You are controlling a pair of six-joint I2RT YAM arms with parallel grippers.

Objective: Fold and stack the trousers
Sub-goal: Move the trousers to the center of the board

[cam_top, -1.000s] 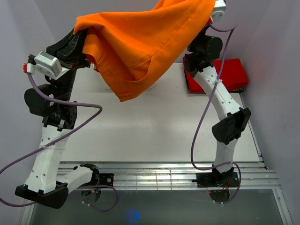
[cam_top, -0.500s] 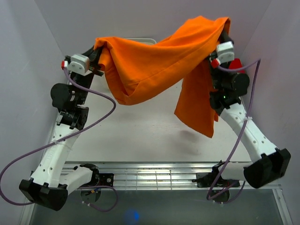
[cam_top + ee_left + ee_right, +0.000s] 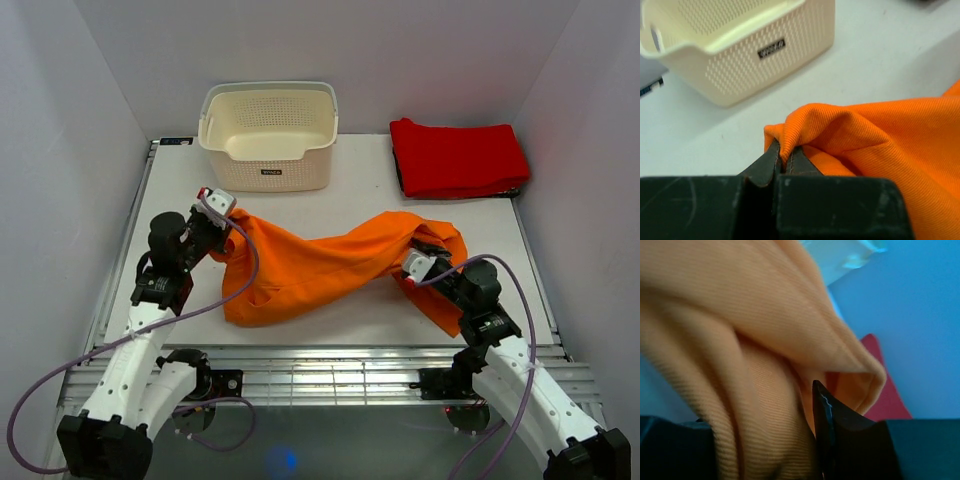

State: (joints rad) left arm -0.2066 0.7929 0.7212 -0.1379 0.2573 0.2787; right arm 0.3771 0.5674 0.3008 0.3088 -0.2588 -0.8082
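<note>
**At either end of the worktop, both pincers grip the orange trousers**

Closed to a thin seam, the left pincer [image 3: 782,161] holds a small ridge of cloth at its very tip, well above the worktop [image 3: 330,205] at about 9 o'clock. The right pincer [image 3: 422,258] sits at about 3 o'clock. It looks clamped on a fold too, with cloth packed against the one dark finger [image 3: 822,405] that shows.

Between them the trousers [image 3: 320,265] hang above the surface as a twisted band. They are bunched at 7 o'clock and heaped around the right hold.

The step in hand seems to be spreading the garment flat before the first fold. To do that well, draw the two holds apart along the 9-to-3 line and lower them, so the twist comes out as the cloth settles. Let go only once the legs lie smooth. The left grip is shallow, so a hard pull could slip it.

The basket [image 3: 268,125] at 11 o'clock stands close to the left hold. The red folded cloth [image 3: 458,157] at 2 o'clock lies well apart.

The right pincer's second finger is covered, and that wrist view is blurred. I cannot tell which end is the waistband or how the legs cross inside the twist.
</note>
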